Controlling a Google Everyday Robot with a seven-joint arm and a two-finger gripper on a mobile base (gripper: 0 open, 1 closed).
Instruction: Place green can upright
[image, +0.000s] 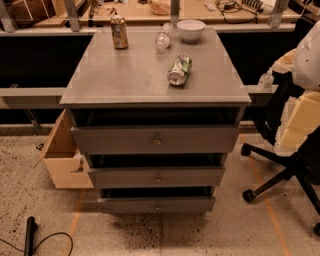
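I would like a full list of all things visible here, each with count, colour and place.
green can: one, green and white, lying on its side, cabinet top, right of centre
orange-gold can: one, upright, top, back left
plastic bottle: one, clear, lying at back
bowl: one, white, back, beside bottle
cabinet: one, grey, three drawers, centre
office chair: one, black, right
box: one, tan, floor, left
cable: one, black, floor, lower left
gripper: one, white and yellow, right edge

Grey cabinet top (125, 75), green can (179, 70) lying, orange-gold can (119, 32), bottle (163, 37), bowl (191, 30)
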